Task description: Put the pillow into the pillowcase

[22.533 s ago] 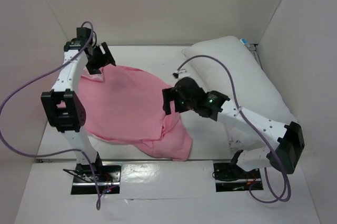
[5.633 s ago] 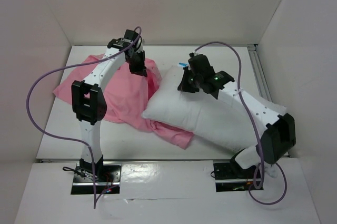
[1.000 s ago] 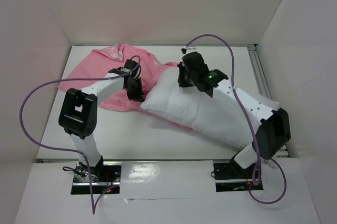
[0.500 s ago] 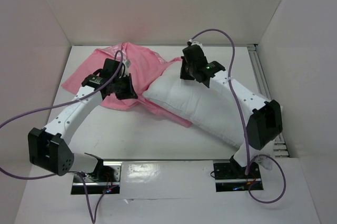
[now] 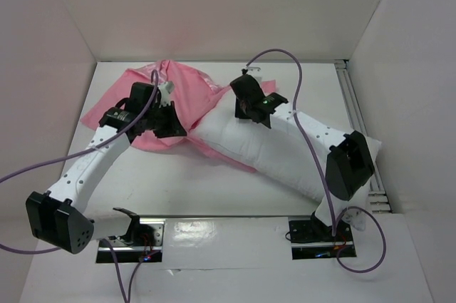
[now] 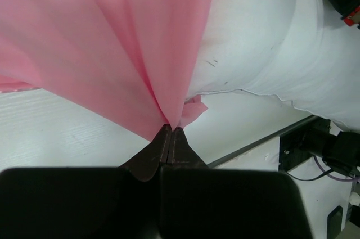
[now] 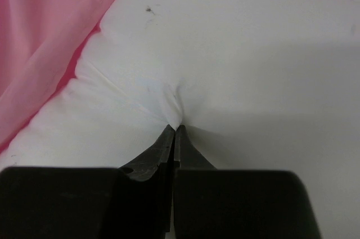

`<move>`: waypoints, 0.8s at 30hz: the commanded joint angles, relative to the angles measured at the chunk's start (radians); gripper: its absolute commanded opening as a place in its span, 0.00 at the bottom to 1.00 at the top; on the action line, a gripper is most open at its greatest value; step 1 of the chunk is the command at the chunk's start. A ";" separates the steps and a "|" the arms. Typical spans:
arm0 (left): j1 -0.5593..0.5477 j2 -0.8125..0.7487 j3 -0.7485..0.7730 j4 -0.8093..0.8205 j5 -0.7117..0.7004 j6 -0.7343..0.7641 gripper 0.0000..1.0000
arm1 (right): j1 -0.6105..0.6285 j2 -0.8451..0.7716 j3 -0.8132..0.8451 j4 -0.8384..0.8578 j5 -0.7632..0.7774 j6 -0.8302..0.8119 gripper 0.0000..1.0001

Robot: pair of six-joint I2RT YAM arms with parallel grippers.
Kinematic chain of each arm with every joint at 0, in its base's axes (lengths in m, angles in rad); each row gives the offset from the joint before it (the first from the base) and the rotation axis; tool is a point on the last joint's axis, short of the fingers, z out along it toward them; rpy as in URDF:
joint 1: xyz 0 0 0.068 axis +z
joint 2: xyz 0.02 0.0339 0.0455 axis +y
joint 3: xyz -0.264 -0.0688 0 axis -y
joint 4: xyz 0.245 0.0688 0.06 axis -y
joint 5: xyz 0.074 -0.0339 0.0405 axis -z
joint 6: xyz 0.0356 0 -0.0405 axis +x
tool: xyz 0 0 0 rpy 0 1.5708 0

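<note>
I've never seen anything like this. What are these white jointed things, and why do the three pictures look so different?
They are two robot arms bolted to a table. One picture looks down from above; the other two come from cameras on the wrists. A white pillow and a pink pillowcase lie on the table. The left end effector is shut on a fold of pillowcase; the right end effector is shut on the pillow's fabric.

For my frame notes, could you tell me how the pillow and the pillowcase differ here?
The pillow is white and plump; the pillowcase is pink, thin and crumpled. The right gripper pinches the pillow, while the left gripper pinches the pillowcase. Both lie on the table, overlapping, each held by shut jaws.
</note>
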 commanded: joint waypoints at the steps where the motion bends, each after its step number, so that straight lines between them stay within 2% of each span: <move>1: 0.010 -0.063 0.030 0.027 0.096 0.009 0.00 | 0.027 0.044 -0.033 -0.024 0.075 0.016 0.00; 5: 0.010 -0.094 0.030 0.048 0.210 0.032 0.00 | 0.056 0.122 0.066 -0.049 0.105 0.038 0.00; 7: 0.010 -0.126 0.006 0.080 0.317 0.084 0.00 | 0.065 0.152 0.152 -0.061 0.105 0.068 0.00; 9: -0.001 -0.135 -0.028 0.090 0.379 0.113 0.00 | 0.065 0.161 0.200 -0.061 0.069 0.090 0.00; 12: -0.028 -0.111 -0.094 0.064 0.359 0.143 0.00 | 0.056 0.114 0.226 0.046 0.004 0.108 0.00; 15: -0.041 -0.045 -0.103 0.001 0.243 0.143 0.00 | 0.065 0.049 0.176 0.104 -0.014 0.108 0.00; 17: -0.041 -0.022 -0.073 -0.021 0.166 0.143 0.10 | 0.065 0.049 0.165 0.094 -0.014 0.108 0.00; 18: -0.041 -0.022 -0.059 -0.021 0.143 0.143 0.28 | 0.065 0.049 0.153 0.094 -0.025 0.108 0.00; 21: -0.050 -0.022 0.011 -0.032 0.068 0.118 0.60 | 0.065 0.040 0.110 0.085 -0.043 0.108 0.00; 24: -0.059 -0.010 0.070 -0.032 -0.040 0.085 0.63 | 0.065 0.018 0.062 0.103 -0.053 0.119 0.00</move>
